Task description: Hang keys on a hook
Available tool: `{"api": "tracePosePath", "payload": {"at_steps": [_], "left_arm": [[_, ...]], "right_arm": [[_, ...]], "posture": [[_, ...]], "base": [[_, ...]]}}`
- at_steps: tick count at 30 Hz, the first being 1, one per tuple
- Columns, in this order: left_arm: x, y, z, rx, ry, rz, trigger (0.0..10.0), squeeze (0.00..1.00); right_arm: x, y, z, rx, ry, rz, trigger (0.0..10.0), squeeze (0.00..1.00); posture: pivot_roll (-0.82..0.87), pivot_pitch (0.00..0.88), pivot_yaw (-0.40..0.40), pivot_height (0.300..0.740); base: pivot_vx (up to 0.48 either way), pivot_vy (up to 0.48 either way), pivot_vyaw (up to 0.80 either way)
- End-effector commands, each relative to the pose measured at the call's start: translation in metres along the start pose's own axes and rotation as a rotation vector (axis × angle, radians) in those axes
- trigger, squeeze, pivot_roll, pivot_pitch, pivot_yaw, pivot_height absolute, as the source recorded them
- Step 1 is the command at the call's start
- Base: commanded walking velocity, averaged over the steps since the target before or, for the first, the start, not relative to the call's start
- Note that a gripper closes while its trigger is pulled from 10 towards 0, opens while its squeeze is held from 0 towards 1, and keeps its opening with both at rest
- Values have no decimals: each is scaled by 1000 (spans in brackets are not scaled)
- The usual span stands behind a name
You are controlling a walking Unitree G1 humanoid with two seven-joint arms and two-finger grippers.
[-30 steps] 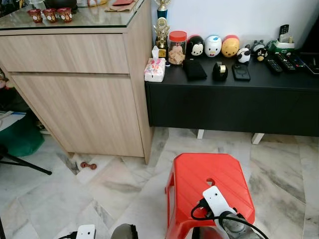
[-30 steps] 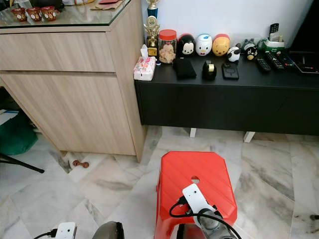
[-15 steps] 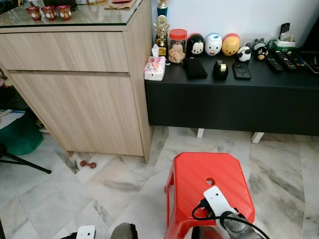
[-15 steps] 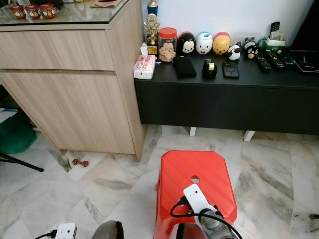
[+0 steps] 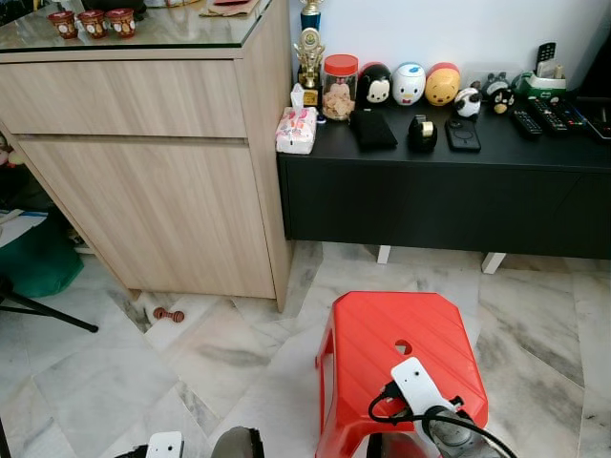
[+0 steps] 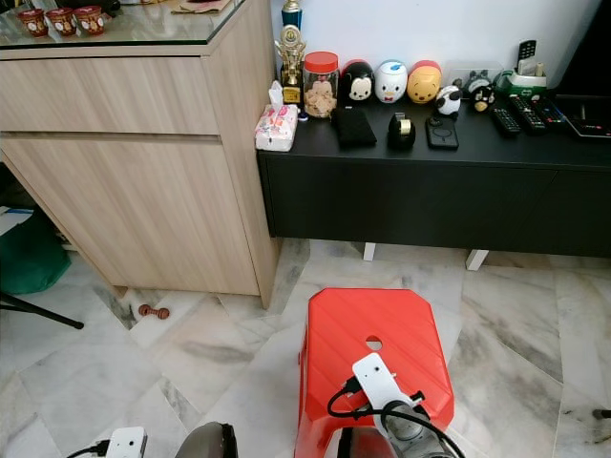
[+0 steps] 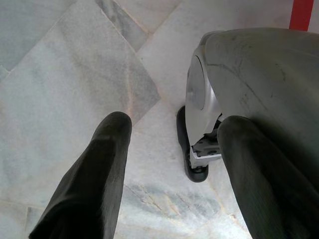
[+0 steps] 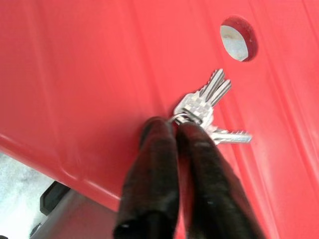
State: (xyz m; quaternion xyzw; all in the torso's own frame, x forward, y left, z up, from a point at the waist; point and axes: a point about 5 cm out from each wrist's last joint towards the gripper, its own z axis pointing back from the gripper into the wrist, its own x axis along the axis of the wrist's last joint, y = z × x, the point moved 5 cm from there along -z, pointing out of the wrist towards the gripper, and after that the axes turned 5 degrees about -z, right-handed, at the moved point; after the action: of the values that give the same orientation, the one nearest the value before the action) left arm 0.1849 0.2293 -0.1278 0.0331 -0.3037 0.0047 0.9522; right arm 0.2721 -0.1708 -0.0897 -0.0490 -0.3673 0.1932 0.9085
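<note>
A wooden cabinet fills the upper left of the head views, with a glass top carrying small cups. Beside it, across the upper right, a low black console holds a tissue pack, a trophy, a red-lidded jar, round toy figures and remotes. Marble floor covers the lower half. A red stool stands at lower centre, a round hole in its seat. The right arm hangs over the stool. In the right wrist view the right gripper is pressed together on the ring of the keys, which lie on the red seat near the hole. The left gripper hangs spread over the floor, pinching nothing. A small dumbbell lies by the cabinet foot.
</note>
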Motion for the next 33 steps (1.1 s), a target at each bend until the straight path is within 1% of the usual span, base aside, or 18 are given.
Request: {"api": "tracePosePath", "payload": {"at_steps": [1,11,14,15,19,23,24,29,33], "left_arm": [[-3,1,1,5,7,0,10000,0],[1,1,0,6,1,-4,10000,0],[2,1,-1,6,0,-5,10000,0],[2,0,-1,6,0,-5,10000,0],[2,0,-1,6,1,-7,10000,0],[2,0,-1,6,2,-8,10000,0],[2,0,-1,6,2,-8,10000,0],[4,-1,-1,5,1,-9,10000,0],[5,-1,-2,4,-1,-10,10000,0]], "right_arm": [[-5,1,0,-5,23,-10,0,0],[-4,1,0,-17,20,-20,0,0],[-2,-1,0,-39,6,-28,0,0],[-2,-2,0,-49,0,-32,0,0],[6,-18,2,-114,-57,-64,0,0],[18,-29,3,-153,-120,-86,0,0],[24,-32,3,-164,-147,-95,0,0],[33,-36,4,-179,-185,-111,0,0],[35,-37,4,-182,-196,-114,0,0]], "posture": [[-5,55,-3,626],[-3,52,0,626],[-4,56,1,626],[-4,57,1,626],[-5,62,2,626],[-3,67,2,626],[-4,68,2,626],[-6,76,5,626],[-7,80,5,626]], "base": [[0,0,0],[0,0,0],[0,0,0],[0,0,0],[0,0,0],[0,0,0],[0,0,0],[0,0,0],[0,0,0]]}}
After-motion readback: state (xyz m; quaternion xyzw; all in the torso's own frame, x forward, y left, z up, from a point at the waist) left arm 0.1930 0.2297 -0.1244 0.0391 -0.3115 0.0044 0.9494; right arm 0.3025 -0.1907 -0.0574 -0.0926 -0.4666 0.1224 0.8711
